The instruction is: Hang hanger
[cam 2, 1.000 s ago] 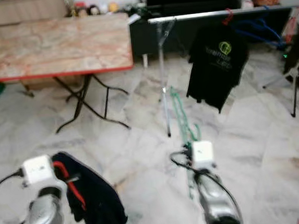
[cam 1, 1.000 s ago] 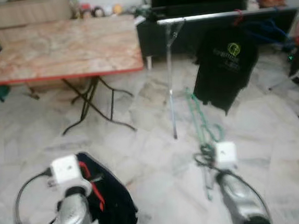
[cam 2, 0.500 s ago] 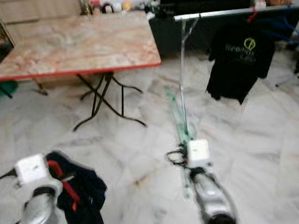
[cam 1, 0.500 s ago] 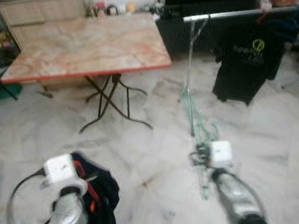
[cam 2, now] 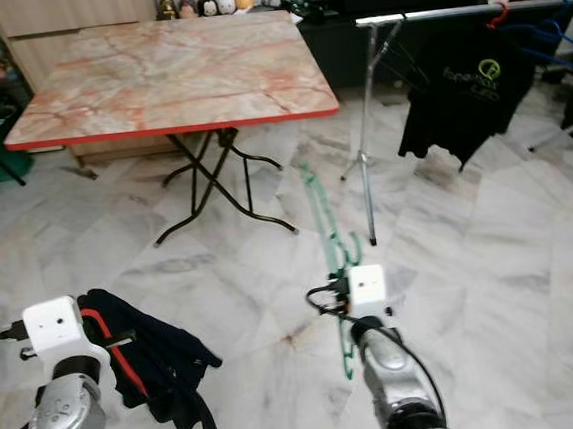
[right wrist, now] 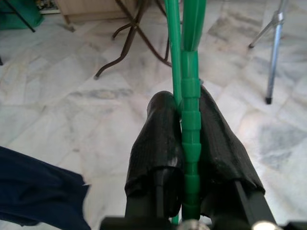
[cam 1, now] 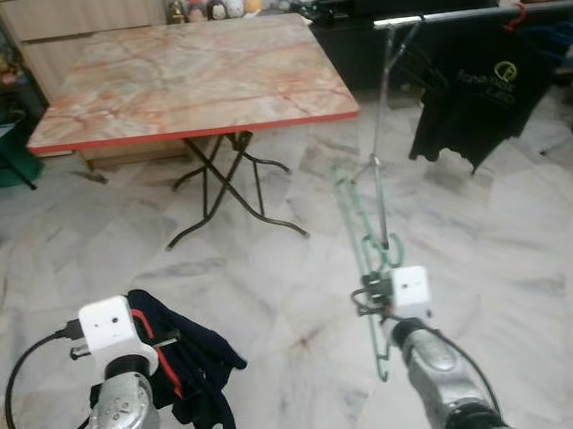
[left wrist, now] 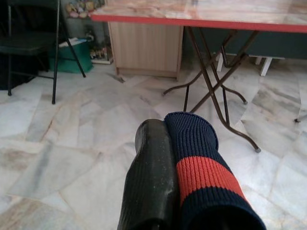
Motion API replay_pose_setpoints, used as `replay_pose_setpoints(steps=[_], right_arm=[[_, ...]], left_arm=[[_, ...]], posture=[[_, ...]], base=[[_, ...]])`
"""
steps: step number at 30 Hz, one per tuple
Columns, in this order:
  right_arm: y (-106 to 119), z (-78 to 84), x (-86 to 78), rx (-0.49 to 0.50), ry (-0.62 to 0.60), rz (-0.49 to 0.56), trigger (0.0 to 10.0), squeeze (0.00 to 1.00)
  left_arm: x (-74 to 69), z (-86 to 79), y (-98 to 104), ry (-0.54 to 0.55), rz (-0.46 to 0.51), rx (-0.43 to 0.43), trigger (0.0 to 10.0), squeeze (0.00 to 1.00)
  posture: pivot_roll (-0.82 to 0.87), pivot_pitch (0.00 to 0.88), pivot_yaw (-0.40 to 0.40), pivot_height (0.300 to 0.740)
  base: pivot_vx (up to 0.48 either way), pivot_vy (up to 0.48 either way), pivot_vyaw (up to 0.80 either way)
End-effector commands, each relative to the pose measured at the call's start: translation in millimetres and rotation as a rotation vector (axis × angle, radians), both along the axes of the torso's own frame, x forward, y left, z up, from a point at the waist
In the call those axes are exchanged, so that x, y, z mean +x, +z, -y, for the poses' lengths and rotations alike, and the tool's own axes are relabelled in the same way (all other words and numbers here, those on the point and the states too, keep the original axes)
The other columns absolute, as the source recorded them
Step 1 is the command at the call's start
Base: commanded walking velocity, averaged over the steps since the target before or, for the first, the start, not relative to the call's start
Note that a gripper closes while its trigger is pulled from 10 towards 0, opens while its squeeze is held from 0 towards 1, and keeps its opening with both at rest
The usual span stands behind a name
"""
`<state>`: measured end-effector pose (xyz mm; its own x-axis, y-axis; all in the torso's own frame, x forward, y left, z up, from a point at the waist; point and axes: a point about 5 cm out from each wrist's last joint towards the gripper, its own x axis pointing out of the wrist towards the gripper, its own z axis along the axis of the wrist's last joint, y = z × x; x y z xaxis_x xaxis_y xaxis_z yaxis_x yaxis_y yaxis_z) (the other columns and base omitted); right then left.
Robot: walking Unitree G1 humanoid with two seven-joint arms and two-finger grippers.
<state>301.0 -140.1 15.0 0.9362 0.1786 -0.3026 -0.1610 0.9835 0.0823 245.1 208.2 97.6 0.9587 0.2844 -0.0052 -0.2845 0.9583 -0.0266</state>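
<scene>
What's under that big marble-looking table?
Under the table you can see its crossed dark metal legs on the pale marble floor, and a wooden cabinet behind them. The tabletop covers the upper part of the legs, so their attachment can't be seen.

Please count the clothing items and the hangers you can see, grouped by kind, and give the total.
Garments: 2, the black printed T-shirt on the silver rail and the navy knit garment with a red stripe in the left gripper.
Hangers: 3, green plastic in the right gripper, red, blue.
Total: 5
</scene>
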Motion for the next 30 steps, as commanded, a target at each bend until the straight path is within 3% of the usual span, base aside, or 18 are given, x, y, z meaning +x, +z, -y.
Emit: replay_pose_setpoints(steps=[1, 8, 14, 17, 18, 20, 24, 30], right_arm=[[-15.7, 20.5, -9.7, -0.043, -0.057, -0.107, 10.0, 0.00], [-36.7, 46.5, -28.0, -0.171, -0.100, -0.271, 10.0, 0.00], [-54.8, 39.6, -47.1, -0.256, 0.004, -0.373, 10.0, 0.00], [-70.6, 40.4, -67.6, -0.260, -0.006, -0.470, 10.0, 0.00], [-70.6, 40.4, -67.6, -0.260, -0.006, -0.470, 10.0, 0.00], [-84.0, 45.4, -88.9, -0.277, 0.001, -0.567, 10.0, 0.00], [-89.3, 48.1, -98.7, -0.290, 0.014, -0.606, 10.0, 0.00], [-89.1, 48.3, -98.5, -0.272, -0.004, -0.601, 10.0, 0.00]], left_arm=[[2.0, 4.9, 8.2, -0.025, 0.028, 0.000, 10.0, 0.00], [3.2, 6.0, 9.8, -0.034, 0.031, 0.003, 10.0, 0.00], [2.6, 7.5, 8.0, -0.037, 0.021, 0.001, 10.0, 0.00], [3.6, 8.3, 10.6, -0.040, 0.030, 0.003, 10.0, 0.00], [3.6, 8.3, 10.6, -0.040, 0.030, 0.003, 10.0, 0.00], [3.7, 7.2, 11.3, -0.041, 0.028, 0.011, 10.0, 0.00], [2.6, 3.8, 11.9, -0.030, 0.027, 0.016, 10.0, 0.00], [2.1, 2.8, 11.2, -0.028, 0.022, 0.018, 10.0, 0.00]], posture=[[0.03, 0.027, 0.014, 0.740], [0.04, 0.027, 0.020, 0.740], [0.03, 0.026, 0.024, 0.740], [0.03, 0.025, 0.026, 0.740], [0.03, 0.025, 0.026, 0.740], [0.04, 0.025, 0.027, 0.740], [0.05, 0.026, 0.028, 0.740], [0.04, 0.027, 0.032, 0.740]], base=[[0.000, 0.000, 0.00], [0.000, 0.000, 0.00], [0.000, 0.000, 0.00], [0.085, 0.000, 0.00], [0.255, 0.000, 0.00], [0.300, 0.000, 0.00], [0.308, 0.000, 0.00], [0.337, 0.000, 0.00]])
